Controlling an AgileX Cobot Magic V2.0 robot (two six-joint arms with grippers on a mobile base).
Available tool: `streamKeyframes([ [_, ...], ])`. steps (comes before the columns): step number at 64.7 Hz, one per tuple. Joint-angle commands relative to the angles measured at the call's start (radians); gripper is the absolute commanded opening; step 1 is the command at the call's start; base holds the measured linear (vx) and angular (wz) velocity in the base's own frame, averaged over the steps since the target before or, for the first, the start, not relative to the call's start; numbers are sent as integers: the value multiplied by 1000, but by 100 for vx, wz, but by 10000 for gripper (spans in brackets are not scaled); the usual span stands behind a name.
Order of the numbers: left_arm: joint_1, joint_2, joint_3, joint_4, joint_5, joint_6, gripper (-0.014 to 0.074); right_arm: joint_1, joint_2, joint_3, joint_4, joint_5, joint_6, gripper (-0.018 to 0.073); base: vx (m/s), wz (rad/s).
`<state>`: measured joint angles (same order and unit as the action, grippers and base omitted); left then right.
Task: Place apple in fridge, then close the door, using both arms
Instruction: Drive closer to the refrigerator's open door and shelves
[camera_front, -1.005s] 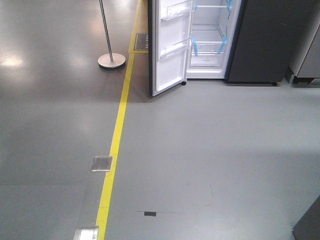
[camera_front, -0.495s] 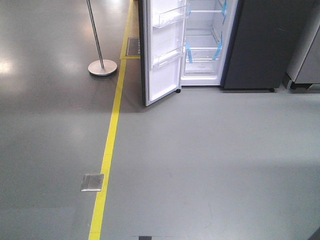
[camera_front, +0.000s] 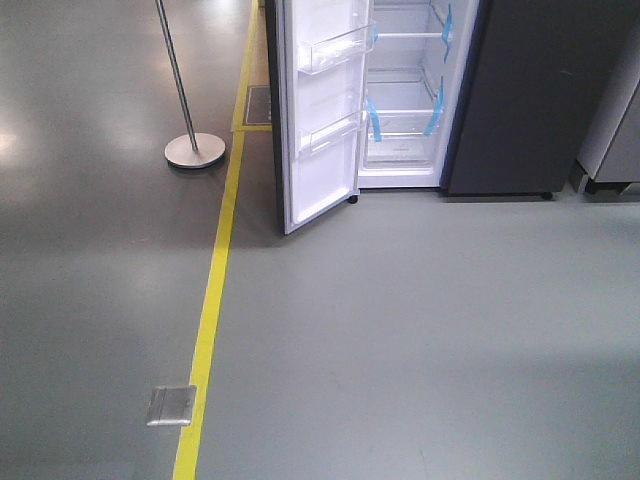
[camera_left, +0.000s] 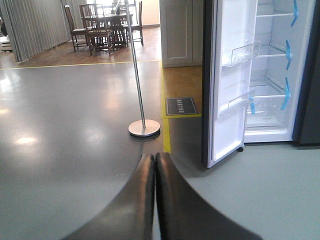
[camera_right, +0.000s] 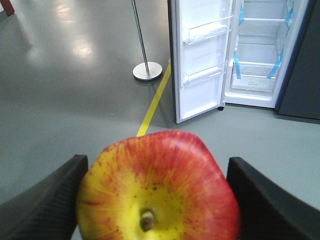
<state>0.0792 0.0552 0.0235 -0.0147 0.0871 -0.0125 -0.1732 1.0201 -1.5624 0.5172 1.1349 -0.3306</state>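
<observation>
You will find no text, label, brand or number that can be read in these views. The one candidate is the dark rectangular floor mat (camera_left: 181, 106) just left of the open white-lined fridge door (camera_left: 225, 90). It carries a line of pale lettering, too small and blurred for you to make out. From the front camera the same mat, behind that door, shows you only a dark patch.

You've got one apple (camera_right: 160, 185), one fridge (camera_front: 530, 100), one door (camera_front: 320, 170) with two clear bins (camera_front: 335, 50), four blue tape strips (camera_front: 372, 118) in front view, one pole stand (camera_front: 193, 150), one yellow floor line (camera_front: 205, 330), one metal floor plate (camera_front: 171, 405), one dark mat (camera_left: 181, 106), and two grippers: left gripper (camera_left: 154, 162), right gripper (camera_right: 157, 161).
</observation>
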Motion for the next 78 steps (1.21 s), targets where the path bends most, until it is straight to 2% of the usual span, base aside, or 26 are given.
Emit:
streamKeyframes([
  [1,-8,8,-22,-1,-68,-8,-6,-6,-10,-27,30,-69,-5,185,26,-3],
  [78,-8,8,-22,-1,-68,-8,-6,-6,-10,-27,30,-73,-5,185,23,0],
])
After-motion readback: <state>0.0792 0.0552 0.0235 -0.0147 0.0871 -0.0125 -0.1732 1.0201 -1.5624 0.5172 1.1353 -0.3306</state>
